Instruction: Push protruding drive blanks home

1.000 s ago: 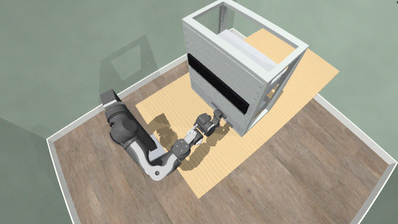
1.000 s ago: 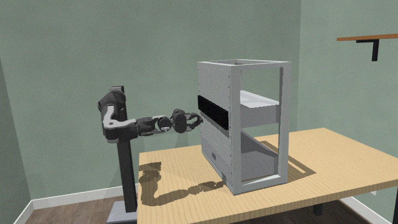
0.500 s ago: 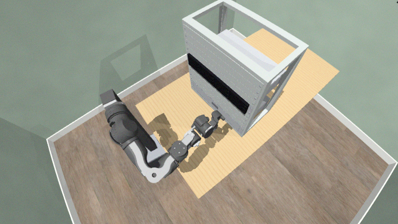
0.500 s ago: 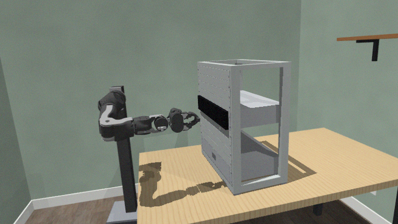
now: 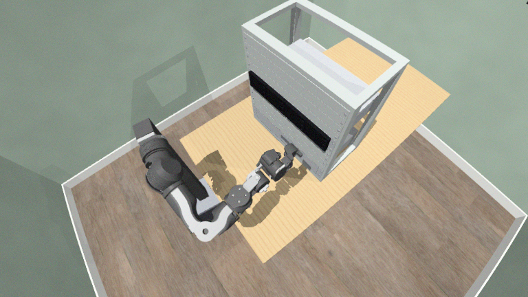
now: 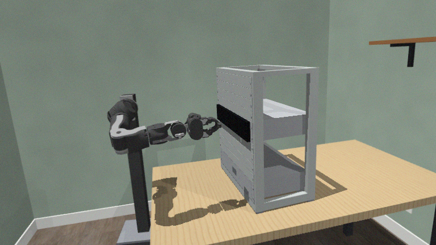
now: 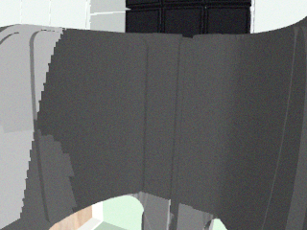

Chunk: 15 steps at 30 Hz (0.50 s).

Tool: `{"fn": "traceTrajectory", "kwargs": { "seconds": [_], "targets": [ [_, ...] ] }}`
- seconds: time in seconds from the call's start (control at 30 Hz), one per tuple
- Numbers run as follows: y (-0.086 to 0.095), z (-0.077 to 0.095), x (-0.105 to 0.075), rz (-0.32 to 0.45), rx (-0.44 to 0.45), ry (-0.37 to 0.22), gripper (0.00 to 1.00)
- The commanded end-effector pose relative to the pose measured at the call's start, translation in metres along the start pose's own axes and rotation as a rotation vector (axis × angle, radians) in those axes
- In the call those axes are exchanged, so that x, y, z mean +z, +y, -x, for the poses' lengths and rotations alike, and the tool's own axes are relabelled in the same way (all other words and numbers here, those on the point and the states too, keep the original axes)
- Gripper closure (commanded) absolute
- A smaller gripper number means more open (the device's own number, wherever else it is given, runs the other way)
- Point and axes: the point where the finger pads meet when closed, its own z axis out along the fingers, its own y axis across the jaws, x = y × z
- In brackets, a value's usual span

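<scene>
We see the gripper (image 6: pixel 217 125), fingers closed and holding nothing, at centre frame just left of the chassis's black drive blanks (image 6: pixel 233 122)

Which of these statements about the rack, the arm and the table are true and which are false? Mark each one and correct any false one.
1. The gripper is shut and holds nothing. True.
2. The rack lies on its side on the floor. False: it stands upright on the wooden table.
3. The black chassis front sits about halfway up the rack's front face. True.
4. The arm is mounted on top of the table. False: it hangs from a dark post standing on the floor beside the table.
5. The gripper is at the end of the chassis front farthest from the exterior camera. True.
</scene>
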Motion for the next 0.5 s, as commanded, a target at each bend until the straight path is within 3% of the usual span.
{"fn": "traceTrajectory", "kwargs": {
  "seconds": [0.0,0.07,0.47],
  "targets": [
    [-0.004,-0.001,0.004,-0.018,-0.010,0.006,1.00],
    [-0.004,-0.001,0.004,-0.018,-0.010,0.006,1.00],
    [-0.005,-0.002,0.052,-0.019,-0.010,0.007,1.00]
  ]
}}
